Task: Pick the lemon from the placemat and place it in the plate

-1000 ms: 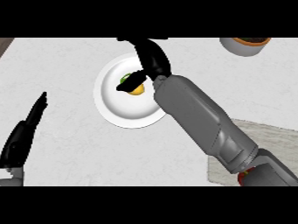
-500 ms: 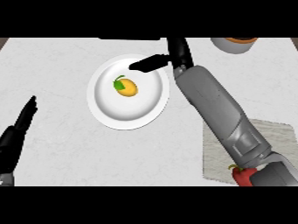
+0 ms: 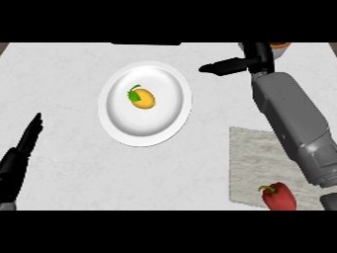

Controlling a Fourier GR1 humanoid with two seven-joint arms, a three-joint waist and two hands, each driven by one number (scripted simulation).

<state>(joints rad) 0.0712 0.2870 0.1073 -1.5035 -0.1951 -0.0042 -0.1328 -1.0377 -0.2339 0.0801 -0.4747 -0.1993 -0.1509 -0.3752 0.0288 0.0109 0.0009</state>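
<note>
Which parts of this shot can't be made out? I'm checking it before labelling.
- Orange-rimmed dish, head view: mostly cut by the top band, partly behind the right robot hand.
- Red pepper: bottom cut by the lower band.
- Placemat: right part hidden under the forearm.

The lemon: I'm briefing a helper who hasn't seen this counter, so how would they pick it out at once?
Find the white plate left of centre on the pale counter. The lemon lies on it, a little above the plate's middle. It is the small yellow-orange fruit with a green leaf, unlike the red pepper on the grey placemat at lower right.
</note>
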